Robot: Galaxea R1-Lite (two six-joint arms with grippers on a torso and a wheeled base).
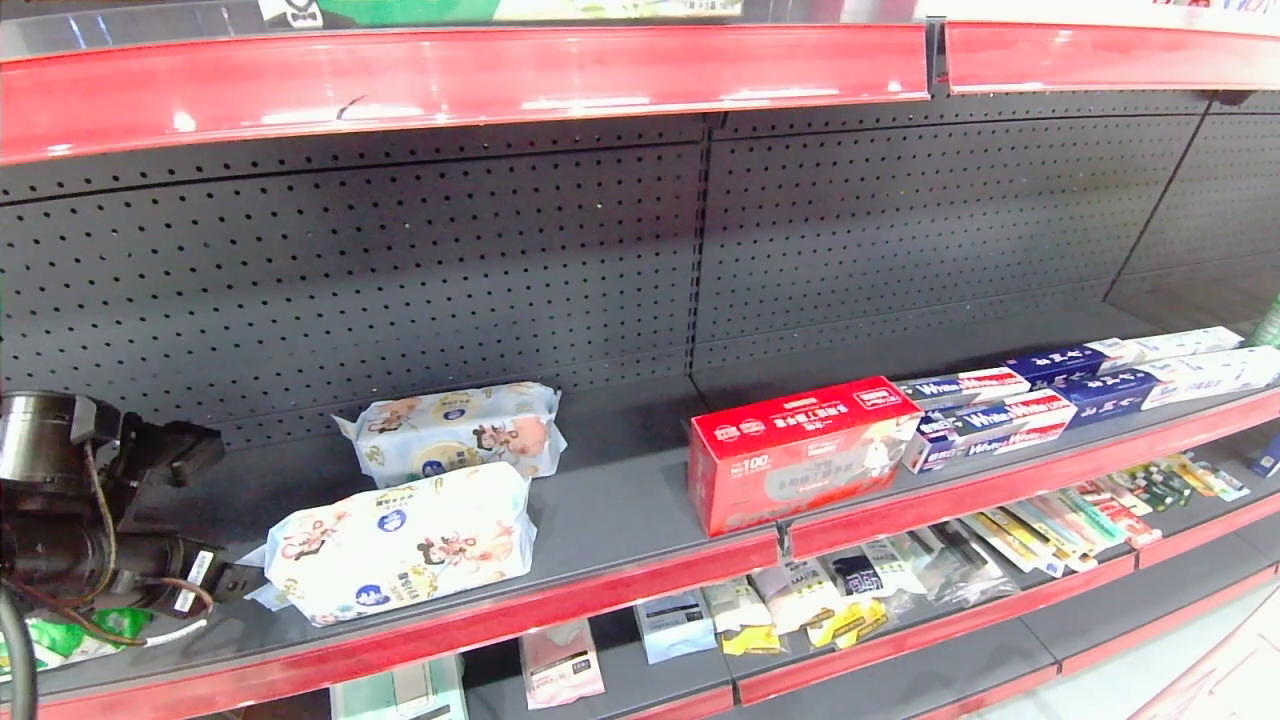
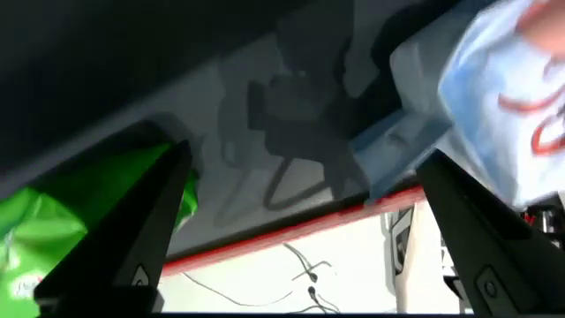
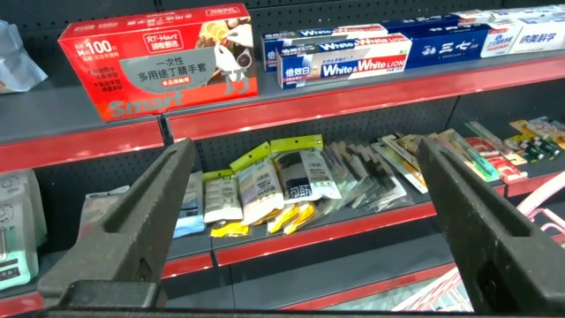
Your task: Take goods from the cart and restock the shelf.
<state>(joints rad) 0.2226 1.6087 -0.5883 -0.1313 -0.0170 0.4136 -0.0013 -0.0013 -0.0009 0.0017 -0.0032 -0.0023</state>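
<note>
My left gripper (image 2: 307, 155) is open just above the shelf board (image 1: 620, 500), close to its red front edge. A green pack (image 2: 62, 230) lies beside one finger and a white-and-blue wipes pack (image 2: 494, 115) beside the other; nothing is between them. In the head view the left arm's wrist (image 1: 90, 520) sits at the shelf's left end, with the green pack (image 1: 60, 635) below it and the front wipes pack (image 1: 400, 540) to its right. A second wipes pack (image 1: 455, 430) lies behind. My right gripper (image 3: 307, 146) is open and empty, facing the shelf front.
A red box (image 1: 800, 450) stands right of the middle, also in the right wrist view (image 3: 159, 62). Toothpaste boxes (image 1: 990, 415) line the right part (image 3: 344, 57). Small packets (image 3: 274, 185) fill the lower shelf. Bare board lies between the wipes and the red box.
</note>
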